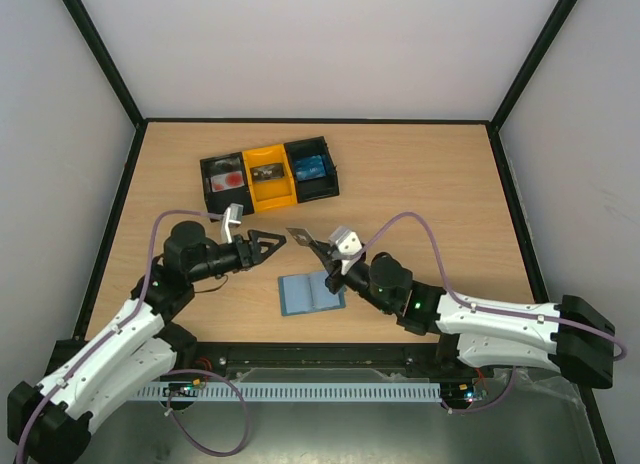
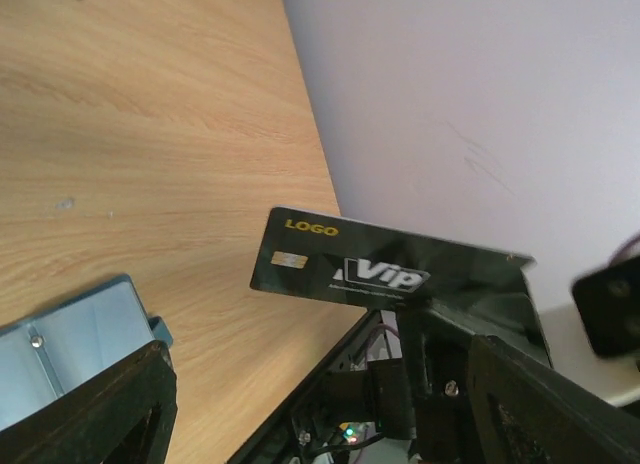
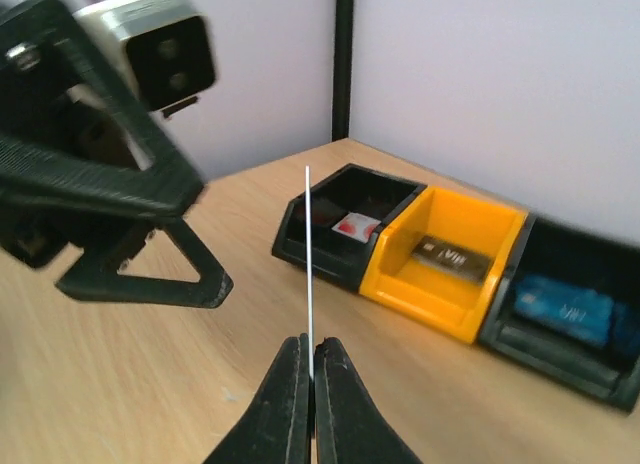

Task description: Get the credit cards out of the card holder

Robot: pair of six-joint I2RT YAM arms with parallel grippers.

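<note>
The right gripper [image 3: 310,346] pinches a black card [image 2: 370,269], the left gripper [image 1: 275,242] gapes empty beside it, and handing it to the left gripper looks next.

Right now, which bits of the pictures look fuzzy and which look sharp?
Left wrist view: the print on the black card is sharp, the card holder in the lower corner soft. Right wrist view: the left gripper close to the lens is blurry, the tray slightly soft. Top view: even light, only faint shadows, nothing smeared.
</note>
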